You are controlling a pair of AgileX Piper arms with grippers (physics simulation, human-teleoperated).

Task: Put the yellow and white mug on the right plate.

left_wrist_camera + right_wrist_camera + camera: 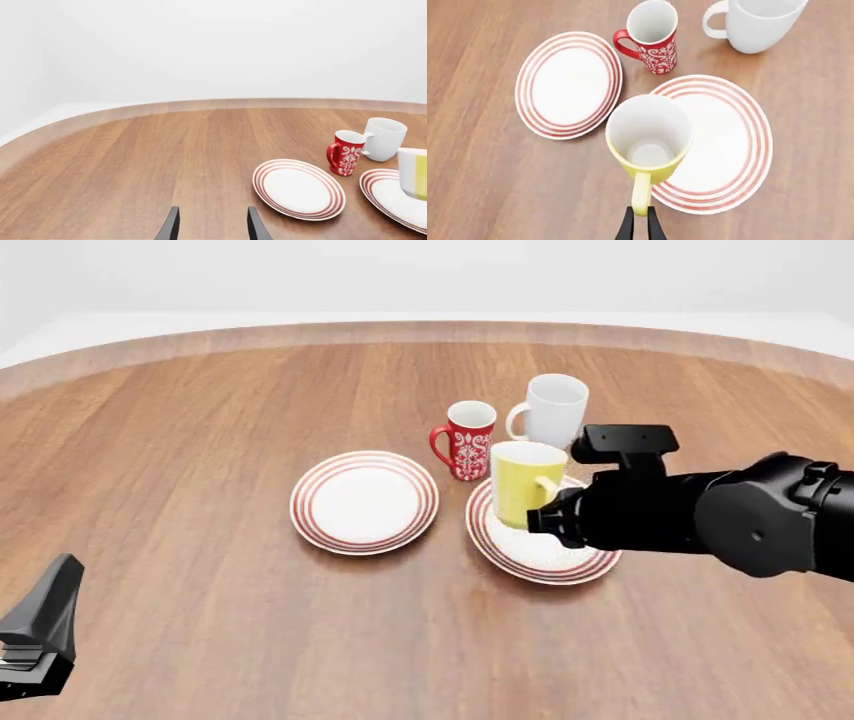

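The yellow and white mug (526, 480) stands upright over the left part of the right plate (587, 562), a white plate with red rings. My right gripper (640, 222) is shut on its yellow handle (641, 195). The right wrist view looks down into the mug's white inside (647, 132), which overlaps the edge of the right plate (727, 135). I cannot tell whether the mug's base touches the plate. My left gripper (212, 227) is open, holds nothing, and is low at the near left of the table, far from the mug (415, 172).
A matching left plate (364, 502) lies beside the right one. A red white-patterned mug (469, 440) and a taller white mug (551, 410) stand just behind the plates. The wooden table's curved far edge (427, 332) runs across the back.
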